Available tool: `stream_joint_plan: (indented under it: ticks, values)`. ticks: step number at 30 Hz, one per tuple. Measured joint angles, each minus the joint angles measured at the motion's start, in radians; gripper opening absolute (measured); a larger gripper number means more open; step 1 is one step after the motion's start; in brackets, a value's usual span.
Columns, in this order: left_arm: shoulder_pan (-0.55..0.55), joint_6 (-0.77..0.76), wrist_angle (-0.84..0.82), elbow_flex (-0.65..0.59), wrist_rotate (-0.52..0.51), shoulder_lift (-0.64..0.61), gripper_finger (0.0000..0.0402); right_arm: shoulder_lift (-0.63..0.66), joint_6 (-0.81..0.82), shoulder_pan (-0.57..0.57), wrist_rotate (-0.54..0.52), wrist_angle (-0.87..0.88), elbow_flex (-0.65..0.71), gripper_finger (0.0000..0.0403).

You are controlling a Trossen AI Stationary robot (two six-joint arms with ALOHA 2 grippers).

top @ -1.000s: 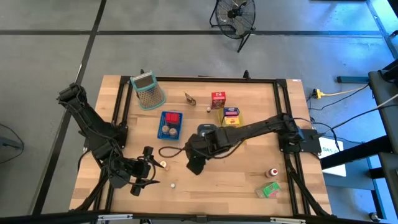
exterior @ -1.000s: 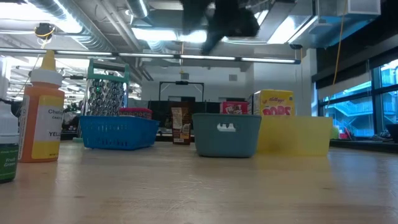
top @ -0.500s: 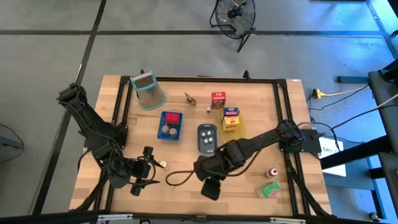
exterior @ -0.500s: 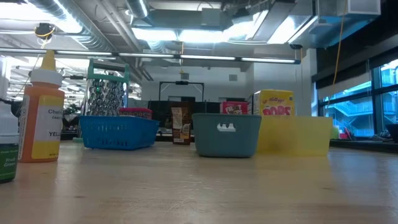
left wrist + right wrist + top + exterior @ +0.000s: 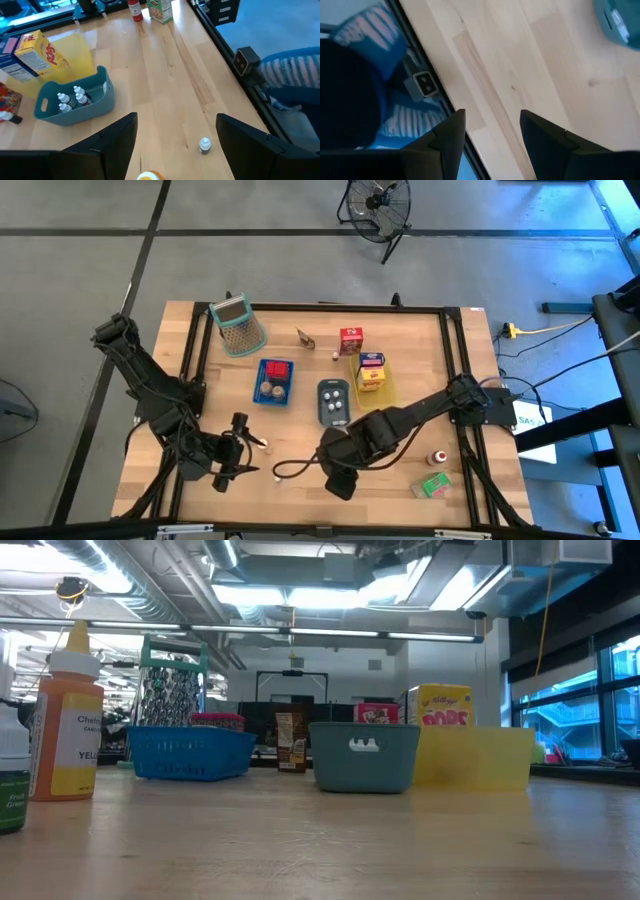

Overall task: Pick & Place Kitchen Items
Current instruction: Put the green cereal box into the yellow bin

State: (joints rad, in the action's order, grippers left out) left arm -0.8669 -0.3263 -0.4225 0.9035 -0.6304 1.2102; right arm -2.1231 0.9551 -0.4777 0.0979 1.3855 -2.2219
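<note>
Starting at the left of the desk, our left end effector hangs in the air near the front edge, fingers spread with nothing between them, just beside a small white round piece and an orange-capped one. It has not shifted over the last second.

Moving right, we pass the blue tray with its red carton and brown round pieces, then the grey-blue tray, which now lies fully uncovered.

That is the change: our right end effector was over the middle of the desk a second ago and has swung toward the front edge, where it has roughly settled. Its fingers stand apart and empty above bare wood.

We judge that it is heading for a new pick.

Further right, the red-capped bottle and green carton wait near the front right corner.
</note>
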Motion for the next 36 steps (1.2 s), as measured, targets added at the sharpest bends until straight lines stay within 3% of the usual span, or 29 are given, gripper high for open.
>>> stream_joint_plan:
  ticks: [12, 19, 24, 29, 36]
  values:
    - [-0.001, 0.065, 0.000, 0.000, 0.000, 0.000, 0.0265, 0.000, -0.056, 0.030, -0.023, -0.217, 0.000, 0.0192]
    - [-0.001, 0.151, 0.000, 0.000, -0.001, 0.000, 0.0266, 0.000, -0.039, 0.035, -0.129, -0.264, 0.000, 0.0199]
    - [-0.001, 0.183, 0.000, 0.000, -0.003, 0.000, 0.0265, 0.000, -0.039, 0.032, -0.132, -0.265, 0.000, 0.0230]
    - [-0.001, 0.193, 0.000, 0.000, -0.003, 0.000, 0.0267, 0.000, -0.040, 0.024, -0.181, -0.272, 0.000, 0.0286]
    - [-0.001, 0.235, 0.000, 0.000, -0.004, 0.000, 0.0267, 0.000, -0.089, 0.022, -0.091, -0.246, 0.000, 0.0328]
